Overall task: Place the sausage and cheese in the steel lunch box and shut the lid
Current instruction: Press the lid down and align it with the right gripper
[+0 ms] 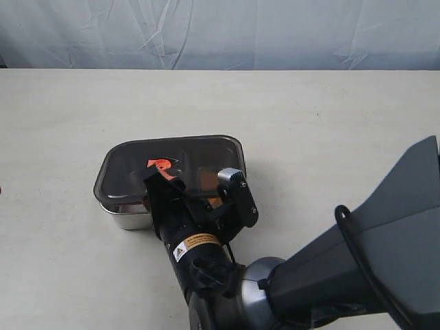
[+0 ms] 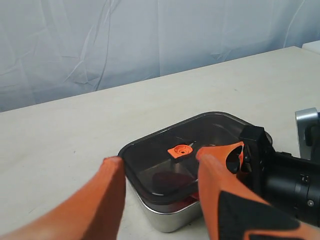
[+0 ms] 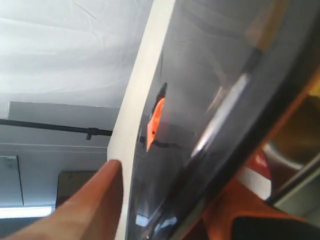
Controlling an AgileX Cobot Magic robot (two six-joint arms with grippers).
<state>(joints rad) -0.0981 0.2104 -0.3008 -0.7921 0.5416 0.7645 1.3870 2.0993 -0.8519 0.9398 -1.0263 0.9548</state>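
The dark translucent lid (image 1: 185,161) with its orange valve (image 1: 159,163) lies on the steel lunch box (image 1: 127,220), slightly askew and raised along the near side. My right gripper (image 1: 189,191) is at the lid's near edge. In the right wrist view the lid (image 3: 210,100) runs between the spread fingers of the right gripper (image 3: 167,205), with a gap beside one finger (image 3: 100,200). The sausage (image 2: 170,180) shows as a dark red shape through the lid (image 2: 150,160). I cannot make out the cheese clearly. My left gripper (image 2: 160,162) hangs open and empty well away from the box (image 2: 170,220).
The pale tabletop (image 1: 330,124) stretches around the box on all sides. A wrinkled white backdrop (image 1: 220,31) hangs behind the table's far edge. My right arm's dark body (image 1: 385,261) fills the near right corner.
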